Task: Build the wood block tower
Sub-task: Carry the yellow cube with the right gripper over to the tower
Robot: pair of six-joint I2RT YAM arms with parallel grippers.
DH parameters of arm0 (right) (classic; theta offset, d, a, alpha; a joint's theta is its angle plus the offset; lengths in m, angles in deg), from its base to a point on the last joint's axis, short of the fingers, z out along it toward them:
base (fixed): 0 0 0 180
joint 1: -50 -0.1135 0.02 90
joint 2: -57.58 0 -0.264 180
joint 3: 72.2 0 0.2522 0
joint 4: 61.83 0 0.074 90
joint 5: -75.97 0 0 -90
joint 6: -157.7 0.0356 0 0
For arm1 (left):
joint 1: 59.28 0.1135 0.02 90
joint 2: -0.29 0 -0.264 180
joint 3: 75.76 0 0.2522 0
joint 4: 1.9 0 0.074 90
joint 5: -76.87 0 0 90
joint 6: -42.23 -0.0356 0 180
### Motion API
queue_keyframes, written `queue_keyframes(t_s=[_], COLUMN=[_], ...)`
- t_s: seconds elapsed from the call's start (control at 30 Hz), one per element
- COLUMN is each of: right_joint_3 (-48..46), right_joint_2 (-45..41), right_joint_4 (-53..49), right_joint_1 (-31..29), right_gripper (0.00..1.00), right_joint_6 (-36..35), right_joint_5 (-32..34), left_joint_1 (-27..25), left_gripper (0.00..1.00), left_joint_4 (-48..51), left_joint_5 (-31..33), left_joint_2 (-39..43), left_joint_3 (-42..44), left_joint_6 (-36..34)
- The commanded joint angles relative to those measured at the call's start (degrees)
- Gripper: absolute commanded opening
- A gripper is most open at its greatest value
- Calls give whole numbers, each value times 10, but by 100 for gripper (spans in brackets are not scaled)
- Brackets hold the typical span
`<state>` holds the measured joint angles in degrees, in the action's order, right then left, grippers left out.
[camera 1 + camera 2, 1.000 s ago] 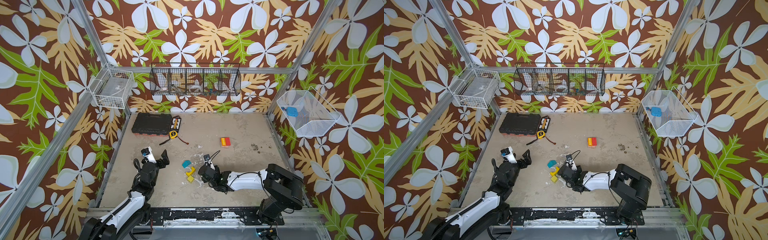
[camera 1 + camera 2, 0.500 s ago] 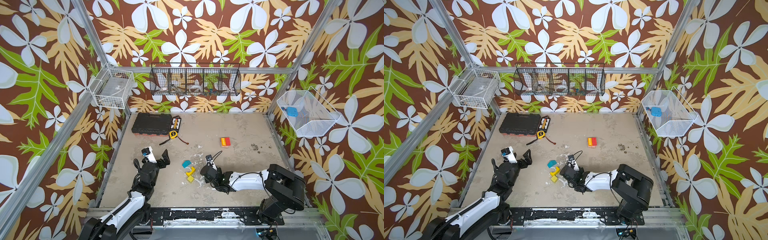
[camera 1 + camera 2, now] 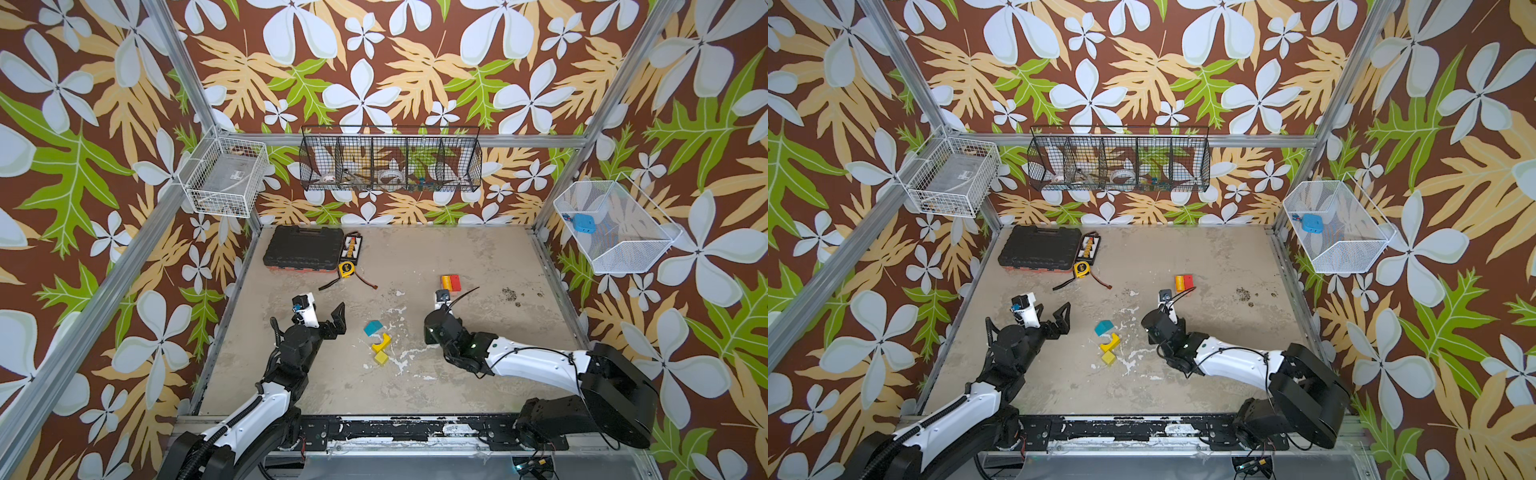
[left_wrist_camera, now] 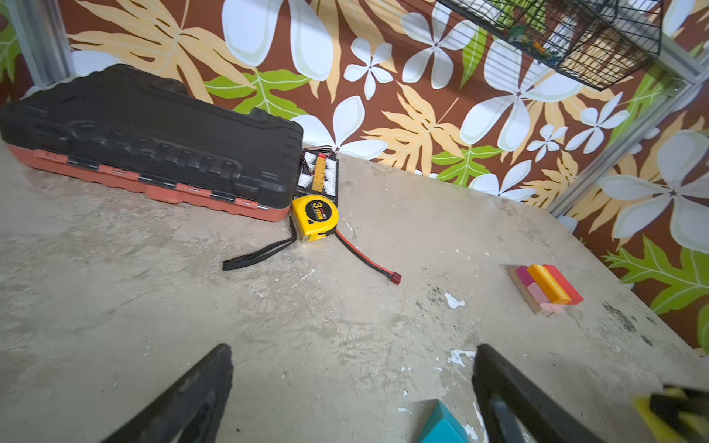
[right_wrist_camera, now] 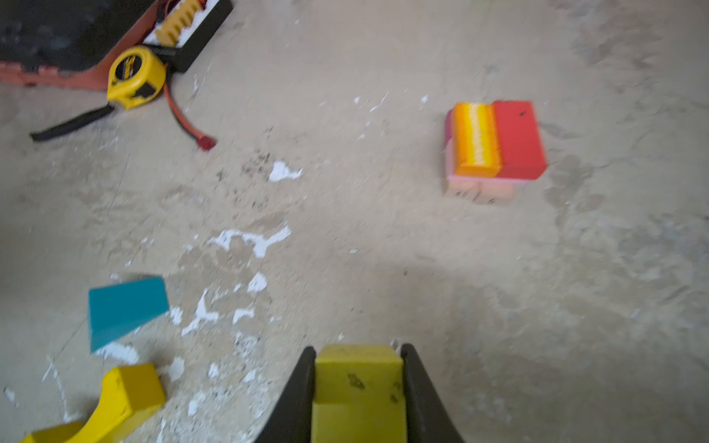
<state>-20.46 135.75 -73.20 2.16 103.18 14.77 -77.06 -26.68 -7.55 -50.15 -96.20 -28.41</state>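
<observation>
Right wrist view: right jaws clamp a yellow-green block [image 5: 358,383]; the low tower [image 5: 495,145], orange and red blocks over pink, lies ahead across the counter [image 5: 383,249], nearer these than the empty, wide-open left jaws.

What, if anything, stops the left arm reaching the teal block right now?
Probably nothing, so yes. The left gripper is open and empty, and the teal block lies close beside it on bare table; the yellow arch sits just past it, not between.
</observation>
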Motion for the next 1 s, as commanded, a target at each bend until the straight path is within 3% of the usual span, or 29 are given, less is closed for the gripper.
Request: queue_keyframes(t_s=[0.0,0.2,0.47,0.97], right_joint_3=[11,71,99,120], right_joint_2=[-31,-38,24,98], right_joint_4=[-12,-47,8,40], right_joint_1=[55,191,318,331], right_gripper=[16,10,7,5], right_joint_6=[-31,-91,-169,-188], right_joint_5=[-17,-74,-202,-237], left_joint_1=[0,0,0,0], left_gripper=[98,98,98,97], left_joint_4=[-27,-30,-32,-30], left_joint_5=[-16,-16,-8,-8], left_joint_2=[1,1,-12,-25], left_joint_3=[3,3,-3,-9], left_joint_6=[-9,-11,-12,-13])
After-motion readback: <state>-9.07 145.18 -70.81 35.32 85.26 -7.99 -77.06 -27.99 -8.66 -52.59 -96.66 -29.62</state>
